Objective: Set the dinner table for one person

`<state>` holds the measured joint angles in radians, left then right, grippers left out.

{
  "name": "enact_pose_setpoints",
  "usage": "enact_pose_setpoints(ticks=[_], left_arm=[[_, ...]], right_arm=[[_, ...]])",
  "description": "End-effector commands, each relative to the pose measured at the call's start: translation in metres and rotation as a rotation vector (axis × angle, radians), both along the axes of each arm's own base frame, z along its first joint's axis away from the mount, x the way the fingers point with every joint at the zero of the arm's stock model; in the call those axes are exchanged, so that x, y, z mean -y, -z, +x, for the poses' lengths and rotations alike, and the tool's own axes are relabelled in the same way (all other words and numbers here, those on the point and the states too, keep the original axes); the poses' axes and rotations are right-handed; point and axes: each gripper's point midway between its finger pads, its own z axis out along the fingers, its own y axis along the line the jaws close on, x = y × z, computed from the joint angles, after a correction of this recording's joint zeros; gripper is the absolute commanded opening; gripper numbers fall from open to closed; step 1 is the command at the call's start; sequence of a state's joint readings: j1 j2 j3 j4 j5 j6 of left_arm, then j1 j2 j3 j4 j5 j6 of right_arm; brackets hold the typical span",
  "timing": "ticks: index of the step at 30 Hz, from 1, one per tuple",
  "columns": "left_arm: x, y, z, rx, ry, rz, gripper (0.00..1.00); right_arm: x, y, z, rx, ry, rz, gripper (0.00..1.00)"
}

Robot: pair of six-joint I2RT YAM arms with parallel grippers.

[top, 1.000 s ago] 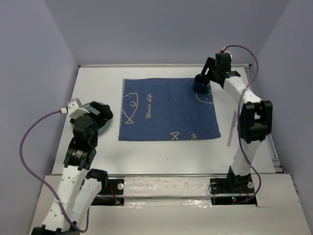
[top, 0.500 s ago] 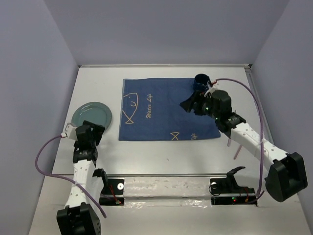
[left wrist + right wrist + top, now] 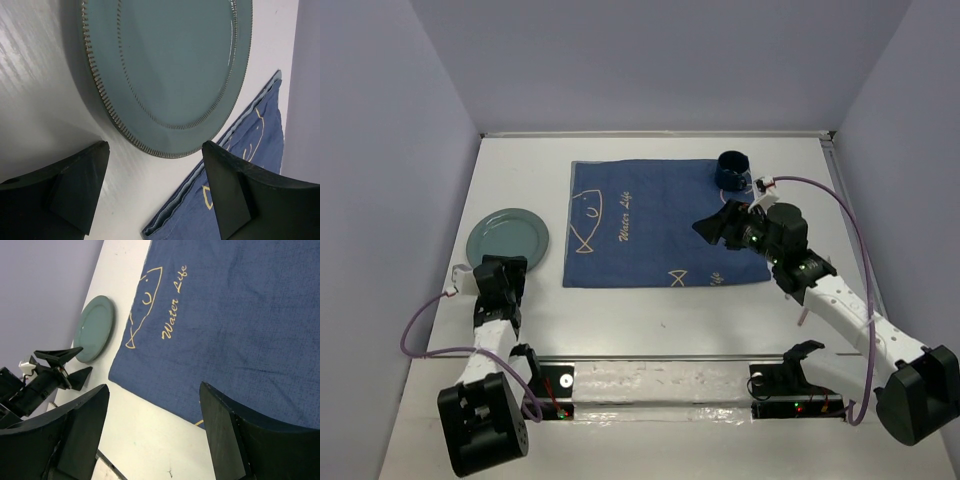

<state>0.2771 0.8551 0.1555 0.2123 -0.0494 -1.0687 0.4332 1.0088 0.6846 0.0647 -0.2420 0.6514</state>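
Observation:
The white dinner table [image 3: 650, 305] carries a dark blue fish-patterned cloth [image 3: 665, 222] in the middle. A teal plate [image 3: 508, 238] lies on the table left of the cloth. A dark blue cup [image 3: 731, 170] stands at the cloth's far right corner. My left gripper [image 3: 500, 266] is open and empty, low over the table just near of the plate [image 3: 165, 70]. My right gripper [image 3: 718, 225] is open and empty above the cloth's right part [image 3: 225, 315], near of the cup. In the right wrist view the plate [image 3: 95, 327] and the left gripper [image 3: 60, 365] show.
A thin pale pink utensil [image 3: 804, 318] lies on the table right of the cloth, mostly hidden by my right arm. Walls close the table on the left, far and right sides. The arm bases stand on a rail along the near edge [image 3: 660, 380].
My right gripper has drawn back toward the near side over the cloth. My left gripper has drawn back off the plate toward the near edge.

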Motion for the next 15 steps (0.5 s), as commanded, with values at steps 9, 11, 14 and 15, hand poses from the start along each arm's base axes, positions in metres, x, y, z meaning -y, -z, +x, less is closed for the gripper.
enact_pose_setpoints(ticks=[9, 11, 14, 15], left_arm=[[-0.006, 0.009, 0.010, 0.117, -0.091, -0.068, 0.65], [-0.008, 0.005, 0.011, 0.159, -0.102, -0.064, 0.66], [-0.011, 0.005, 0.013, 0.166, -0.112, -0.056, 0.66], [-0.012, 0.006, 0.014, 0.165, -0.114, -0.053, 0.66]], right_arm=[[-0.007, 0.001, -0.004, 0.023, -0.032, 0.018, 0.75], [-0.006, 0.004, -0.005, 0.020, -0.029, 0.016, 0.75], [-0.008, 0.008, -0.008, 0.012, -0.036, 0.010, 0.75], [-0.008, 0.010, -0.008, 0.008, -0.036, 0.008, 0.75]])
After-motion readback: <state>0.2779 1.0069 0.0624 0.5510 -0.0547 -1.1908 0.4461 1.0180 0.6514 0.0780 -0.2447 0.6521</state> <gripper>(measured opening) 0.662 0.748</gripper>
